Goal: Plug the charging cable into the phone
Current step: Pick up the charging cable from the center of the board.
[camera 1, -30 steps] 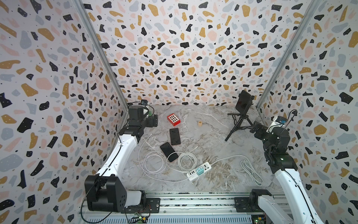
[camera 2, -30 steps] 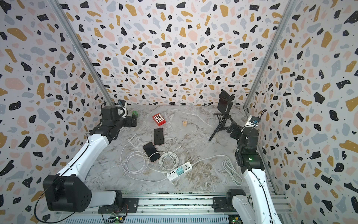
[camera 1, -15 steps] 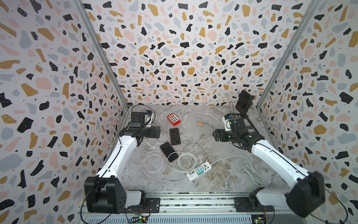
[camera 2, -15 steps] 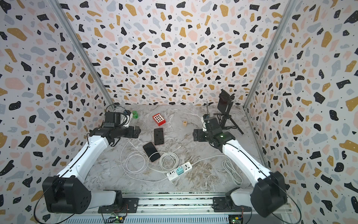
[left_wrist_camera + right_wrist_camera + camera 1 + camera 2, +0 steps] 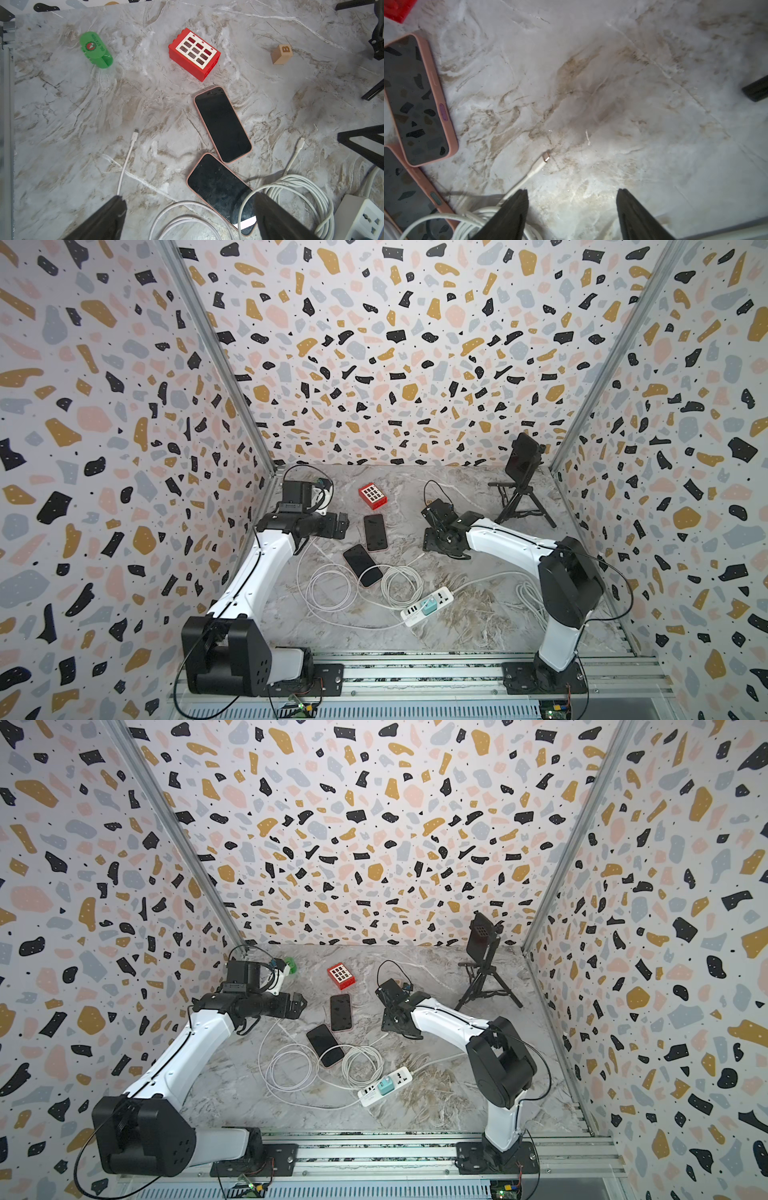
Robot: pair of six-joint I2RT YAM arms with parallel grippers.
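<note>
Right gripper point(image 5: 572, 190) hangs low over the grey-veined marble tabletop point(image 5: 623, 93), jaws apart w/ only bare marble btwn them, nothing held. Left gripper point(image 5: 188, 197) is spread wide, also empty.

Black tripod w/ a phone clamp point(image 5: 521, 497) stands beyond the right gripper toward the back corner, well apart from it. White power strip w/ a teal adapter point(image 5: 428, 605) lies on the base side of both grippers, btwn the arms. White charging cable sits in two loose coils, one point(image 5: 328, 589) on the left gripper's side and one point(image 5: 401, 583) nearer the strip.

Two black-screened phones in pink cases lie face up btwn the grippers. Far phone point(image 5: 375, 532) is ahead of the left gripper's tips. Near phone point(image 5: 362, 565) lies angled, its end under a loop of the second coil. Their corners meet or nearly so, can't tell which.

Red toy brick w/ a white grid face point(image 5: 372, 496) sits beyond the far phone. Green plastic cylinder point(image 5: 96, 49) and small wooden cube marked B point(image 5: 282, 54) lie further ahead of the left gripper.

Left-side plug point(image 5: 135, 133) lies loose ahead of one left finger. Right-side plug point(image 5: 546, 156) lies just ahead of one right finger, metal tip bare, in no phone. Its lead runs back past that finger; contact unclear.
</note>
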